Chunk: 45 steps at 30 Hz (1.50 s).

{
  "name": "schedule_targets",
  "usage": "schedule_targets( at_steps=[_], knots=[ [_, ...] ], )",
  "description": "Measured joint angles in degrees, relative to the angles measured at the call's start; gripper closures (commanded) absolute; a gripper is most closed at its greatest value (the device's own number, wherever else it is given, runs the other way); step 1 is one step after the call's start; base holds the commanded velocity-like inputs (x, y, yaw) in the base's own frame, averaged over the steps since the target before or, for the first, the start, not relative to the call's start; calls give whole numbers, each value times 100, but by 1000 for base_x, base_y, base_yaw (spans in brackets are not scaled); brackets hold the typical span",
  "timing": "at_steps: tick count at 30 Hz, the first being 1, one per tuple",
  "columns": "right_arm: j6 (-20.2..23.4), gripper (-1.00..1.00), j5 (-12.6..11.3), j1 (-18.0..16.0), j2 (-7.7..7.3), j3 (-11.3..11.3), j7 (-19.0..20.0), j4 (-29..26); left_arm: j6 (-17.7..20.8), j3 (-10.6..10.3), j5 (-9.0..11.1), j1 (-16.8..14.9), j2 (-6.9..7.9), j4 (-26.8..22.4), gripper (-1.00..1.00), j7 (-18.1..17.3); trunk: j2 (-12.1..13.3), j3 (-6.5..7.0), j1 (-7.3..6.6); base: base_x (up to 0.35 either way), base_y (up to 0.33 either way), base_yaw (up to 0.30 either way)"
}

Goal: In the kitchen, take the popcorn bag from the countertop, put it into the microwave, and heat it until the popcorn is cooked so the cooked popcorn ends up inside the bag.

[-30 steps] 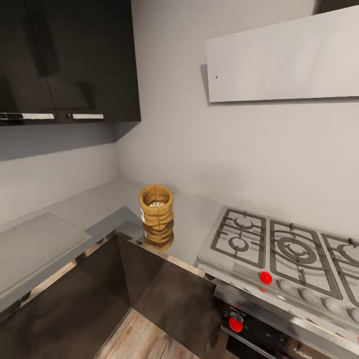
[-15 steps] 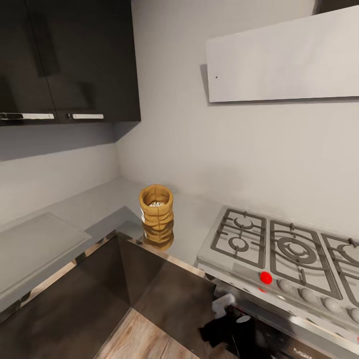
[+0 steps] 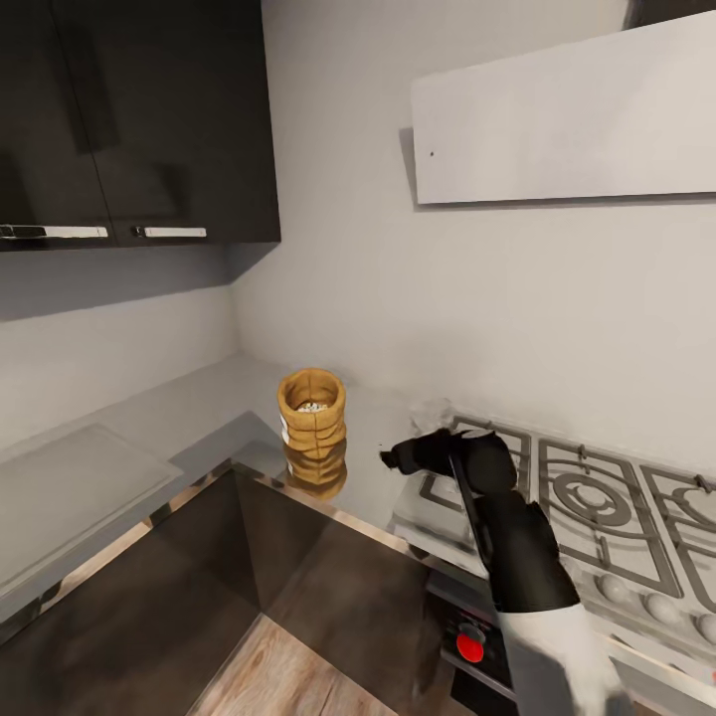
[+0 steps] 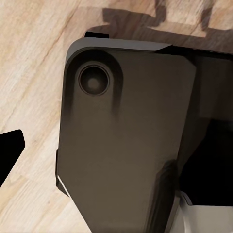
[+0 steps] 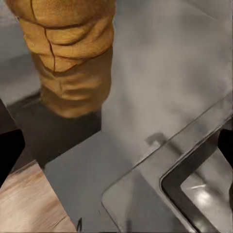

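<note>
The popcorn bag, a mustard-tan sack with a rolled rim, stands upright on the grey countertop in the corner. Whitish popcorn shows in its mouth. My right gripper hovers over the countertop's front edge, a short way right of the bag and pointing at it. In the right wrist view the popcorn bag stands ahead of the right gripper, whose fingertips are wide apart, so it is open. My left gripper hangs open over the wooden floor beside my dark base. The microwave is out of view.
A steel gas hob lies right of the bag, with red knobs on the oven front below. Dark wall cupboards and a pale hood panel hang above. A flat grey board rests on the countertop's left run.
My right arm has risen from below the hob's front edge, and its gripper now sits at countertop height near the bag. The bag and the camera have not moved.
</note>
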Motion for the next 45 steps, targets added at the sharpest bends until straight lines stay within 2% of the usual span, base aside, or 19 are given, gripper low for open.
schedule_targets(
  at_steps=[4, 7, 8, 10, 12, 14, 17, 38, 45],
  knots=[
    [0, -100, 9, -674, 0, -20, -246, 37, 0, 0, 0, 0, 2, -1, -100, 0, 0, 0, 0, 0, 0, 0],
    [-3, -100, 3, -1373, 0, -35, -828, 346, 0, 0, 0, 0, 5, -5, -100, 0, 0, 0, 0, 0, 0, 0],
    [-5, -100, 11, -1768, 0, -113, -1144, 678, 0, 0, 0, 0, 6, -5, -100, 0, 0, 1, 0, 0, 0, 0],
    [-4, -100, 4, -2295, 0, -464, -1595, 1285, 0, 0, 0, 0, 6, -8, -100, 0, 0, 0, 0, 0, 0, 0],
    [2, -100, -3, -2450, -5, -785, -1795, 1527, 0, 0, 0, 0, 6, -9, -100, 0, 0, 0, 0, 0, 0, 0],
    [4, -100, -12, -2501, -4, -1025, -1864, 1623, 0, 0, 0, 0, 6, -9, -100, 0, 0, -1, 0, 0, 0, 0],
    [4, -100, -19, -2521, -4, -1146, -1889, 1715, 0, 0, 0, 0, 6, -9, -100, 0, 0, -1, 0, 0, 0, 0],
    [4, -100, -6, -2499, -4, -1233, -1881, 1674, 0, 0, 0, 0, 6, -9, -100, 0, 0, -1, 0, 0, 0, 0],
    [3, -100, -1, -2499, -4, -1241, -1886, 1738, -1, 0, 1, 0, 6, -9, -100, 0, 0, -1, 0, 0, 0, 207]
  ],
)
